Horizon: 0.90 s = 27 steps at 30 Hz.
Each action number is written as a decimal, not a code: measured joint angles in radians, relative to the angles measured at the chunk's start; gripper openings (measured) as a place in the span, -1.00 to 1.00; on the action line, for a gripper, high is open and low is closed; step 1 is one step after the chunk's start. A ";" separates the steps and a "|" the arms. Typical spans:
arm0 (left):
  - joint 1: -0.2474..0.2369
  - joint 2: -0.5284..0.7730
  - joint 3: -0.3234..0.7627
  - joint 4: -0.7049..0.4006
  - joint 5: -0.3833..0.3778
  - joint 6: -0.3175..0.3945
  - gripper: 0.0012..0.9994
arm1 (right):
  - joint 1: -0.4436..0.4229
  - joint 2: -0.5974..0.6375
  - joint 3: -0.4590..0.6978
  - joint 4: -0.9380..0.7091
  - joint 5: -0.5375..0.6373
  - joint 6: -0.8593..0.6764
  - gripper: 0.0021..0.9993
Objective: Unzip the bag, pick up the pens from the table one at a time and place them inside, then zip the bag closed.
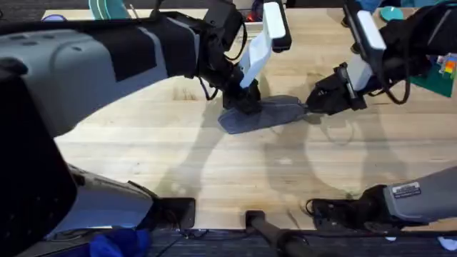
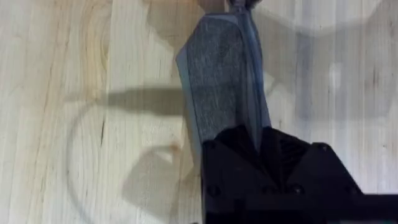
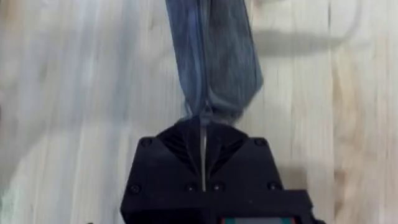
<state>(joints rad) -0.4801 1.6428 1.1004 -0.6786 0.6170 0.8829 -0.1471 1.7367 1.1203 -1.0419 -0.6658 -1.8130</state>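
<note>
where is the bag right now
In the overhead view the bag lies mid-table, held between the left pincer and the right pincer.

Green mat [image 1: 438,83] with small coloured blocks [image 1: 448,66] well to the right of the right gripper [image 1: 311,105]. Teal round object [image 1: 390,13] far beyond it. Another teal object [image 1: 107,7] far beyond and left of the left gripper [image 1: 246,106]. Blue cloth [image 1: 118,243] well behind it.

I see the bag [image 1: 265,114] lying lengthwise on the table [image 1: 214,171], with my left gripper [image 1: 244,102] at the bag's left end and my right gripper [image 1: 314,103] at its right end.
</note>
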 joint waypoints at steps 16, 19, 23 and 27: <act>0.008 0.000 0.000 -0.002 -0.001 0.000 -0.91 | -0.029 0.001 0.006 0.066 0.232 0.055 -0.94; 0.008 0.000 0.000 -0.002 -0.001 0.000 -0.91 | -0.032 0.002 0.006 0.073 0.265 0.056 -0.94; 0.008 0.000 0.000 -0.002 -0.001 0.000 -0.91 | -0.030 0.005 0.006 0.077 0.269 0.056 -0.94; 0.008 0.000 0.000 -0.002 -0.001 0.000 -0.91 | -0.028 0.046 0.006 0.081 0.269 0.056 -0.94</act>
<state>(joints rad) -0.4725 1.6428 1.1004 -0.6807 0.6161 0.8833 -0.1748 1.7826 1.1259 -0.9613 -0.3965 -1.7568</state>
